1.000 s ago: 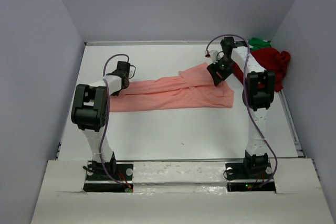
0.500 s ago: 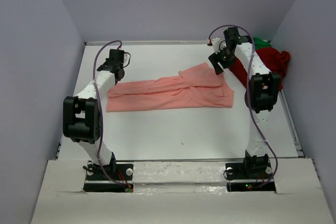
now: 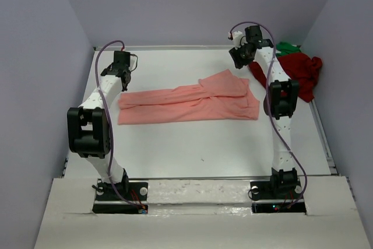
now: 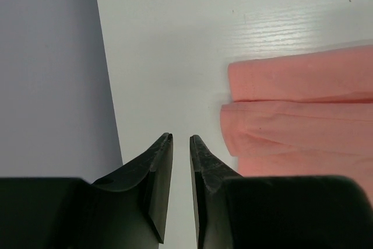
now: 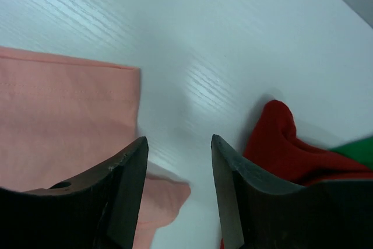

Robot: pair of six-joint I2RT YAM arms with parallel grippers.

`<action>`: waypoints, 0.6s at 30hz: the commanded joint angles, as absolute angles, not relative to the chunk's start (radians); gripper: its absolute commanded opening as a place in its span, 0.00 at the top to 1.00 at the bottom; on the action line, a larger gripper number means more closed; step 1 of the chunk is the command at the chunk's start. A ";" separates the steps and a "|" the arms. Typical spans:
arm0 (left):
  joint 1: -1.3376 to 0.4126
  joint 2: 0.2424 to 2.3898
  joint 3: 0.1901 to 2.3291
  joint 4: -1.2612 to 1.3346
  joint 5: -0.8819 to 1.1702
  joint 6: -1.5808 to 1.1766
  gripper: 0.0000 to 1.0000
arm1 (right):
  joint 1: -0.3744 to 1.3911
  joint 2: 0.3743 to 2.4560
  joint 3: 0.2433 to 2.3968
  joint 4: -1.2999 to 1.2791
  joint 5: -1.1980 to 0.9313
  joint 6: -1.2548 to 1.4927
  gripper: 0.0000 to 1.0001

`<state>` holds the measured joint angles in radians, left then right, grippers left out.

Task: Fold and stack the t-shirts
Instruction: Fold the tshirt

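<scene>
The left pincer (image 4: 180,139) has its jaws only a narrow slit apart, with nothing between them. It hangs over bare tabletop (image 3: 204,150) at the far left. Just to its right is the left end of the salmon-pink t-shirt (image 4: 303,115), which it does not touch. To its left the tabletop meets the grey-violet wall (image 4: 46,74).

The right pincer (image 5: 178,141) stands with its jaws well apart and empty. Below the gap is bare tabletop, with the salmon-pink t-shirt's far right corner on its left side and the dark red t-shirt (image 5: 285,144) on its right. It touches neither of them.

From above, the salmon-pink t-shirt lies flat as a long folded band running left to right across the middle of the tabletop. At its left end two layers show, one edge set slightly back from the other. Towards the right a flap angles towards the far side.

The dark red t-shirt sits unfolded in a crumpled heap at the far right edge of the tabletop, apart from the pink one. The bright green t-shirt (image 3: 287,46) shows only as a small crumple against the far side of the red heap, touching it.
</scene>
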<state>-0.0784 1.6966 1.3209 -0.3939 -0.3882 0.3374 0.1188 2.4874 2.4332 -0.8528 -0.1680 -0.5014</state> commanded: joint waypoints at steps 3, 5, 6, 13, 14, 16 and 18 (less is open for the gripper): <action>-0.075 1.707 1.324 -0.413 -0.376 0.314 0.69 | 0.114 2.533 2.485 -0.782 -0.231 -0.488 0.51; -0.075 1.713 1.321 -0.414 -0.380 0.316 0.69 | 0.114 2.536 2.479 -0.781 -0.255 -0.489 0.51; -0.072 1.716 1.319 -0.413 -0.379 0.318 0.69 | 0.114 2.536 2.477 -0.779 -0.270 -0.488 0.51; -0.055 1.730 1.312 -0.400 -0.351 0.311 0.69 | 0.132 2.525 2.448 -0.778 -0.336 -0.486 0.51; -0.054 1.732 1.310 -0.400 -0.350 0.313 0.69 | 0.132 2.519 2.445 -0.779 -0.339 -0.488 0.50; -0.054 1.733 1.310 -0.400 -0.350 0.311 0.69 | 0.143 2.519 2.438 -0.778 -0.354 -0.488 0.50; -0.054 1.733 1.310 -0.402 -0.347 0.311 0.69 | 0.143 2.520 2.436 -0.781 -0.359 -0.491 0.50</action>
